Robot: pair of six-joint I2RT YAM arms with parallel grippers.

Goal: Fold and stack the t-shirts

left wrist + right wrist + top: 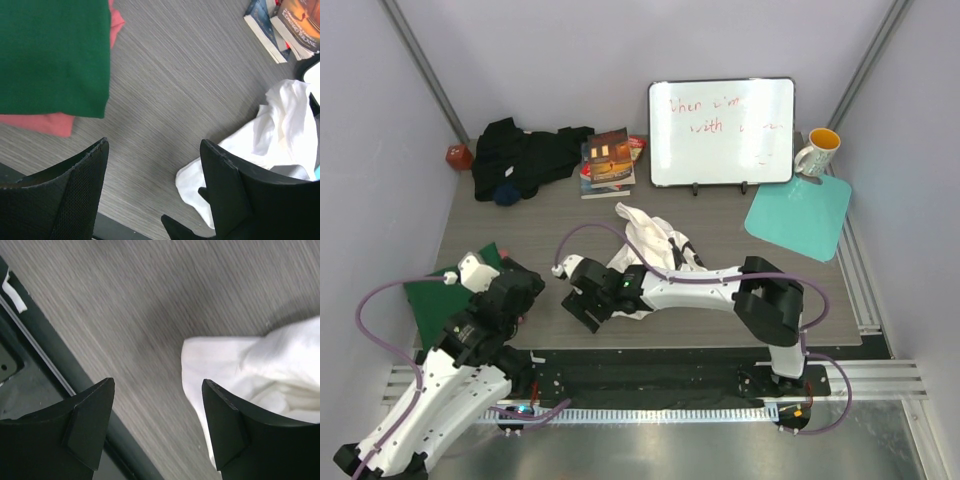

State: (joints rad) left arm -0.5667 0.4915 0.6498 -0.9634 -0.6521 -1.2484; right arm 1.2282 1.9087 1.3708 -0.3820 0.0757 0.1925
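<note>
The white t-shirt (645,240) is lying in a crumpled heap on the table (150,300), and everything else is placed from it. The right gripper (580,308) is hovering just beside its near-left edge, jaws standing wide with nothing between them. In the right wrist view a rounded fold of the cloth is sitting right at the inner face of one finger.

The left gripper (520,290) is hanging farther left of the white shirt, jaws likewise wide and empty. It is sitting between the heap and the folded dark green t-shirt (432,300), which is resting on the salmon pink t-shirt (50,124). The black t-shirts (525,155) are lying bunched behind the white one and well to its left, and the books (608,162) are lying just behind it.

The step in hand is probably taking hold of the white shirt to spread it flat. Doing it well likely means shifting the right gripper toward the heap so one finger is sliding under that fold and the other over it, pinching a single layer rather than a bunch. The left gripper could then be taking a matching edge, well apart from the first grip.
</note>
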